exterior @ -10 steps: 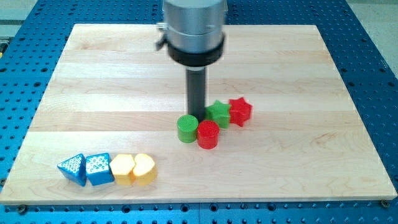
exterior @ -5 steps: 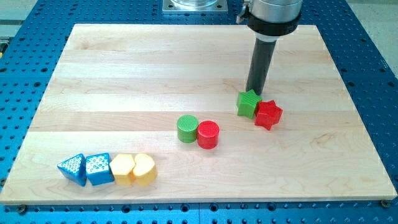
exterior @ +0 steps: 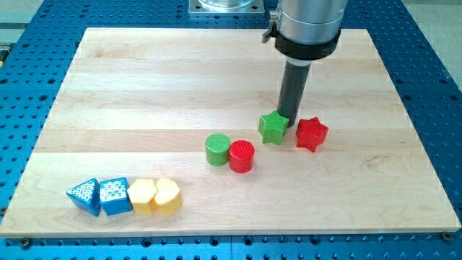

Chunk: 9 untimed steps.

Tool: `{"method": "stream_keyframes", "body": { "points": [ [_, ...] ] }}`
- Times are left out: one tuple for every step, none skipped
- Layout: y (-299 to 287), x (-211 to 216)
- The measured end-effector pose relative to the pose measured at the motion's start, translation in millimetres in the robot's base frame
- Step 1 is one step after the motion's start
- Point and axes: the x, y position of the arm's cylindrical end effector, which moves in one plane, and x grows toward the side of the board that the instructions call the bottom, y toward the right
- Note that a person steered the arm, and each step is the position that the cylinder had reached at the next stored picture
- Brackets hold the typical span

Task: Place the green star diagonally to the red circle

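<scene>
The green star (exterior: 273, 128) lies near the board's middle, up and to the right of the red circle (exterior: 242, 156), with a small gap between them. My tip (exterior: 287, 118) stands just behind the green star's upper right edge, touching or nearly touching it. The red circle sits against the green circle (exterior: 217, 149) on its left. The red star (exterior: 312, 133) lies to the right of the green star, apart from it.
At the board's lower left stand a blue triangle (exterior: 84, 196), a blue block (exterior: 114, 196), a yellow block (exterior: 141, 196) and a yellow heart (exterior: 168, 195) in a row. The wooden board (exterior: 144, 87) rests on a blue perforated table.
The green star first went right with the red star, away from the circles. It has now slid back left toward the red circle, leaving the red star. My tip followed it.
</scene>
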Motion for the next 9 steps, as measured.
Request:
{"method": "stream_keyframes", "body": {
  "points": [
    [-12.7, 0.0],
    [-7.8, -4.4],
    [-30.7, -4.5],
    [-61.5, -4.5],
    [-91.0, -4.1],
    [-88.7, 7.2],
    [-88.7, 37.4],
    [-72.7, 50.5],
    [-56.9, 50.4]
  ]
}}
